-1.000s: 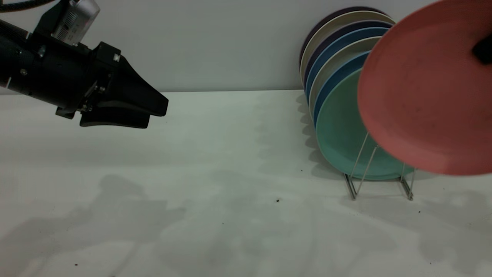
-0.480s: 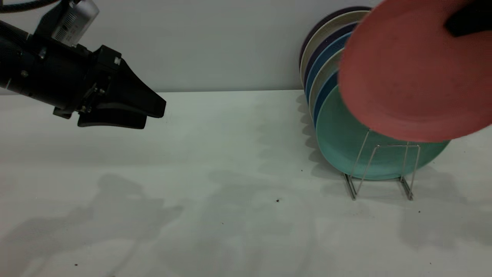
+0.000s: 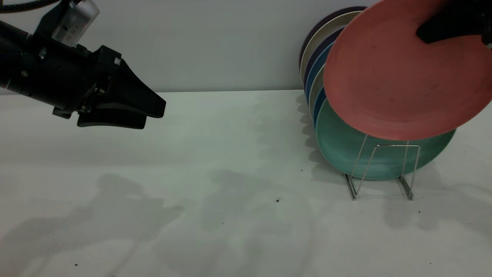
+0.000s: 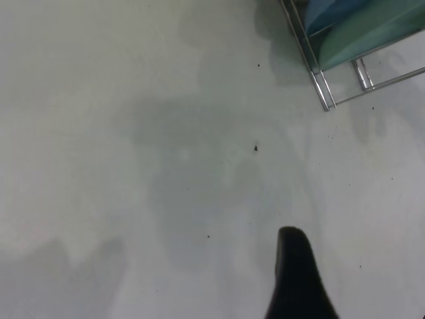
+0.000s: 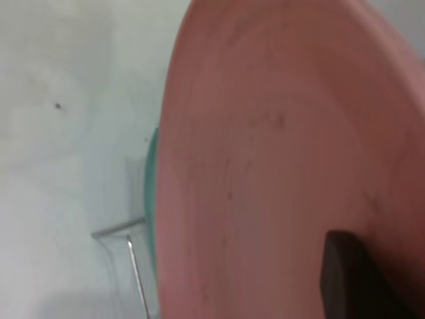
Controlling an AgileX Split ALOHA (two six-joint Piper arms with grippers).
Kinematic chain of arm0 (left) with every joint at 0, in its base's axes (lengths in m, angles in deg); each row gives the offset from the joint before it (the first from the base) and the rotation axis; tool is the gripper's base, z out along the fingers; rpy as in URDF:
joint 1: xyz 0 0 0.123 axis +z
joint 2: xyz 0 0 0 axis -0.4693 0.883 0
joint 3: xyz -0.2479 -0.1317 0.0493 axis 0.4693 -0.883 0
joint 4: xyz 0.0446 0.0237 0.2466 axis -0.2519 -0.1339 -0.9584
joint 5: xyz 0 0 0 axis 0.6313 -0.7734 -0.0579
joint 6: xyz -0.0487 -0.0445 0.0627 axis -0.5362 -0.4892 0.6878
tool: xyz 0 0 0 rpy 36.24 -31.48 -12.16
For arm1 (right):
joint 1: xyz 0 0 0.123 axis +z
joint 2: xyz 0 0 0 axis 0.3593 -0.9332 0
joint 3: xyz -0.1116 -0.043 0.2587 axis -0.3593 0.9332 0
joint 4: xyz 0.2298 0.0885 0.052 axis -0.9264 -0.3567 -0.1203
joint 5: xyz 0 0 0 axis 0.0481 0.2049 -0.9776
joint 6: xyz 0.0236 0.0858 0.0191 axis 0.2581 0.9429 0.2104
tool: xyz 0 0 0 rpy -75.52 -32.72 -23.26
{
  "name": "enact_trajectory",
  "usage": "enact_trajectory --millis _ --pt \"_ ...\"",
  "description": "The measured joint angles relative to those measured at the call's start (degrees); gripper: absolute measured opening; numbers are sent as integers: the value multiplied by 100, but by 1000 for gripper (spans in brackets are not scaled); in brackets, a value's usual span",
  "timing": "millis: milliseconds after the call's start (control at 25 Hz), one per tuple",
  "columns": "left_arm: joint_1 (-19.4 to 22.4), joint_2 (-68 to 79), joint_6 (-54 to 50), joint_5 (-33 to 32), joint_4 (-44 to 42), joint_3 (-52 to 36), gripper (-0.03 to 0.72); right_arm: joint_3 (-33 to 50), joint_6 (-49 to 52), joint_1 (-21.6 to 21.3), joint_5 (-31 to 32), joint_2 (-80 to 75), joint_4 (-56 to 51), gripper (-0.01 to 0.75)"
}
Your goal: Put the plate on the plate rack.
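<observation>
While the right tool pinches the plate by its upper rim, it hangs tilted above the plate rack.
Looks stiff, light, kinda slick; rim's the only grab spot, left tool is open, parked way off from the rack.

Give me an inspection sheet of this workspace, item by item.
Surface: white table, a few dark specks.
Plate: pink plate held tilted in the air above the rack's front loop, not slotted.
Rack: wire rack at the right, holding a green plate and others behind.
Clutter: nothing seen.
Grippers: right gripper shut on the plate's upper rim; left gripper hovers at the left, jaws open, empty.
Cables: black cable at the left arm.
Surroundings: plain wall.
</observation>
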Motion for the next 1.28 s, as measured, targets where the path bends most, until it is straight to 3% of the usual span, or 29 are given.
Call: enact_trajectory --millis 640,760,1000,1280 --pt "0 0 5 19 -5 0 499 -27 0 0 -175 -739 84 123" --pt "0 0 5 19 -5 0 499 -27 0 0 -187 -739 84 171" --pt "0 0 5 24 1 0 499 -27 0 0 -151 -739 16 358" --pt "0 0 -28 178 12 0 499 -27 333 0 107 -565 -236 400"
